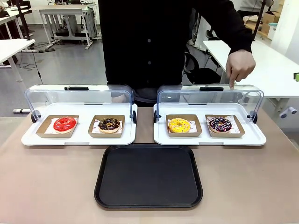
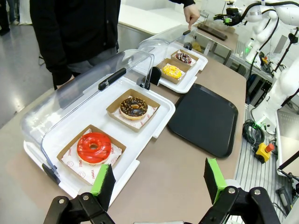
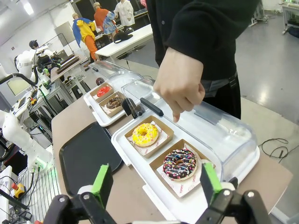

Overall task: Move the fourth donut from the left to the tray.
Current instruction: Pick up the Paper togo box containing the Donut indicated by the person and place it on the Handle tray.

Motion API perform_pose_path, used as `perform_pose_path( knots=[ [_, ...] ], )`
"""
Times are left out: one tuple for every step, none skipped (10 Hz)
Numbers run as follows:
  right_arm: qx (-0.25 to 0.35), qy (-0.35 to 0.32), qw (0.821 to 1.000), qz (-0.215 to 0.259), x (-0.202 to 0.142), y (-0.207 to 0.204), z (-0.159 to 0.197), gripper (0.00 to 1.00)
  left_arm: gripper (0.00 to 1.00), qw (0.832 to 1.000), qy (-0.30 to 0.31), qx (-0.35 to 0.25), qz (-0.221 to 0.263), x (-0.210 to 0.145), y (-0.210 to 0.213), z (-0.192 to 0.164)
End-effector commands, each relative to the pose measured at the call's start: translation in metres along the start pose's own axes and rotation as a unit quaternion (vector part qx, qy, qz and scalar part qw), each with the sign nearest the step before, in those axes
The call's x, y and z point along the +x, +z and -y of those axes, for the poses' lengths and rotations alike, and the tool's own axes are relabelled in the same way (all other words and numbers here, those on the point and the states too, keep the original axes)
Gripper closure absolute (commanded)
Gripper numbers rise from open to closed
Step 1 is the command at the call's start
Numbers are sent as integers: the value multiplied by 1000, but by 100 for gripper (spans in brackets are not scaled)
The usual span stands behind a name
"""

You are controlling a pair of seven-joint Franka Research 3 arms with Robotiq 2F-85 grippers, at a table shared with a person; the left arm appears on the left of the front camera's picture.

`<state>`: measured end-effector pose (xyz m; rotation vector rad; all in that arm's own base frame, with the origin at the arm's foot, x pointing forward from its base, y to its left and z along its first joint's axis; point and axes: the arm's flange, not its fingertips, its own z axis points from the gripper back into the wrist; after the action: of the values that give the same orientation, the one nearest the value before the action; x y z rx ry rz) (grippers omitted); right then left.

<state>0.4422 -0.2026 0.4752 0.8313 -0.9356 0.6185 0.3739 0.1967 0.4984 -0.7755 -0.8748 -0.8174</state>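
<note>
The fourth donut (image 1: pixel 220 124) is dark chocolate with pink and white stripes. It lies in a small brown cardboard tray at the right end of the right white display tray, and shows too in the wrist views (image 2: pixel 183 58) (image 3: pixel 180 164). The black tray (image 1: pixel 148 176) (image 2: pixel 205 119) (image 3: pixel 88 154) lies bare in front of both displays. A person's hand (image 1: pixel 239 67) (image 3: pixel 180 86) points a finger down at the clear lid behind this donut. My left gripper (image 2: pixel 158 179) is open above the table's left end. My right gripper (image 3: pixel 156 183) is open, high up and well short of the striped donut.
Left of the striped donut sits a yellow donut (image 1: pixel 180 125). The left display tray (image 1: pixel 79 138) holds a red donut (image 1: pixel 64 124) and a crumb-topped chocolate donut (image 1: pixel 109 124). Both clear lids (image 1: pixel 79 95) stand raised at the back. The person stands at the far edge.
</note>
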Motion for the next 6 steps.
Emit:
perform_pose_path(
  knots=[
    [3, 3, 1000, 12, 1, -2, -1, 0, 0, 1000, -12, -3, 12, 2, 1, -1],
    [3, 3, 1000, 12, 1, -2, -1, 0, 0, 1000, -12, -3, 12, 2, 1, -1],
    [3, 3, 1000, 12, 1, -2, -1, 0, 0, 1000, -12, -3, 12, 2, 1, -1],
    [3, 3, 1000, 12, 1, -2, -1, 0, 0, 1000, -12, -3, 12, 2, 1, -1],
    [3, 3, 1000, 12, 1, -2, -1, 0, 0, 1000, -12, -3, 12, 2, 1, -1],
    [3, 3, 1000, 12, 1, -2, -1, 0, 0, 1000, -12, -3, 12, 2, 1, -1]
  ],
)
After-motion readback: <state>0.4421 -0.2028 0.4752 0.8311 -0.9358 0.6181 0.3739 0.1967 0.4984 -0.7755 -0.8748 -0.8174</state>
